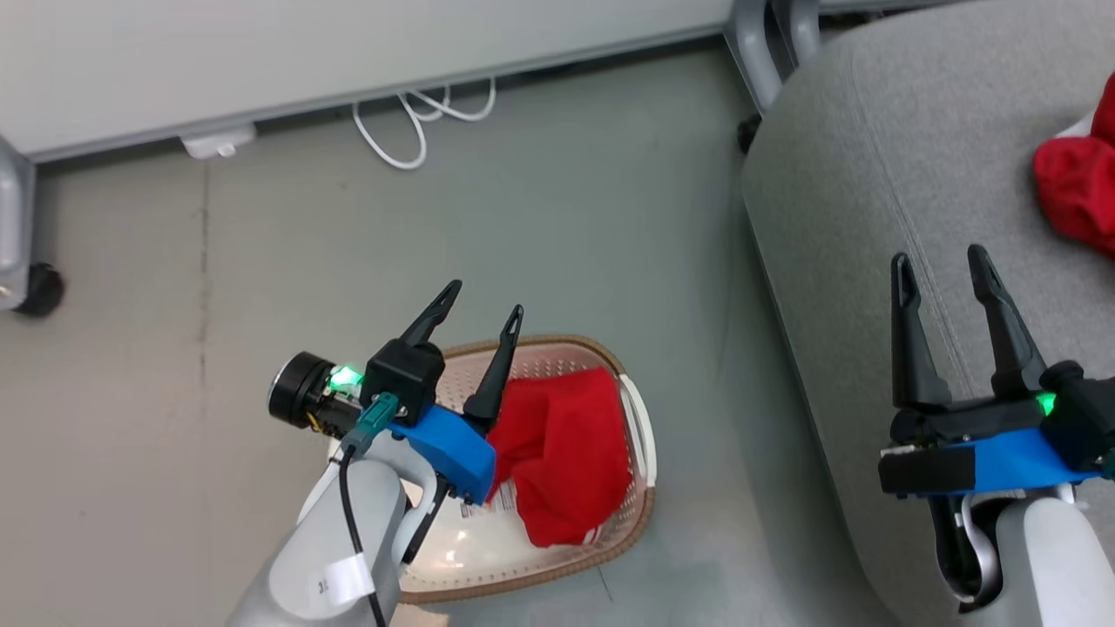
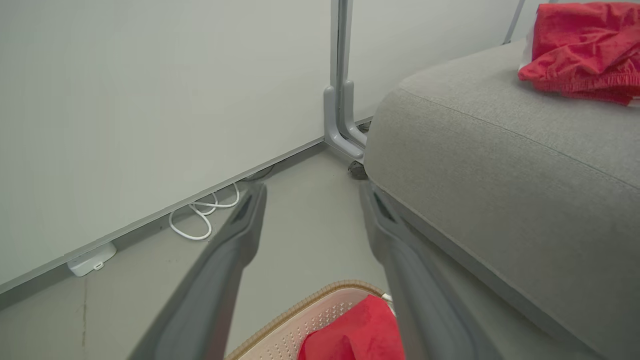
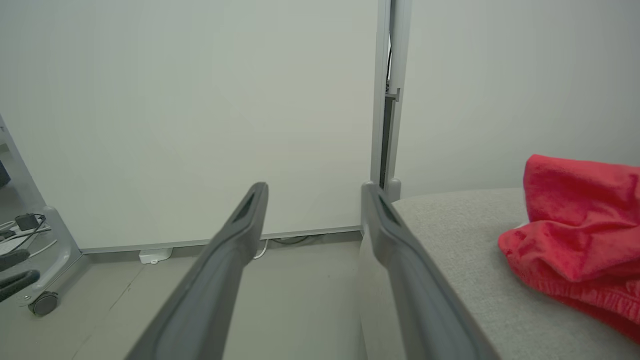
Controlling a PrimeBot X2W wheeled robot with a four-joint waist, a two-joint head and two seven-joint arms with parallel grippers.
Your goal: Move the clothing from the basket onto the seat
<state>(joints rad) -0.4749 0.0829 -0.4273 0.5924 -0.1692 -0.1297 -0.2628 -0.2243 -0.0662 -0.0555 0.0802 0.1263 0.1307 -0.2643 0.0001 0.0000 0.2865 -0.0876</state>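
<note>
One piece of red clothing (image 1: 566, 453) lies crumpled in the cream basket (image 1: 640, 418) on the floor, and its edge shows as red clothing (image 2: 355, 332) in the basket (image 2: 300, 320). Another red garment (image 1: 1080, 187) rests on the grey seat (image 1: 915, 174), also seen as the garment (image 2: 582, 47) on the seat (image 2: 500, 165) and as the garment (image 3: 575, 240) on the seat (image 3: 465, 250). My left gripper (image 1: 486, 309) hovers open above the basket's left side, holding nothing. My right gripper (image 1: 941, 261) is open over the left part of the seat, left of the garment there.
A white wall panel with a grey post (image 2: 340, 100) stands behind. A white cable (image 1: 418, 122) and a small white box (image 1: 218, 141) lie at the wall's foot. A castor (image 1: 39, 289) sits at far left. Bare grey floor lies between basket and wall.
</note>
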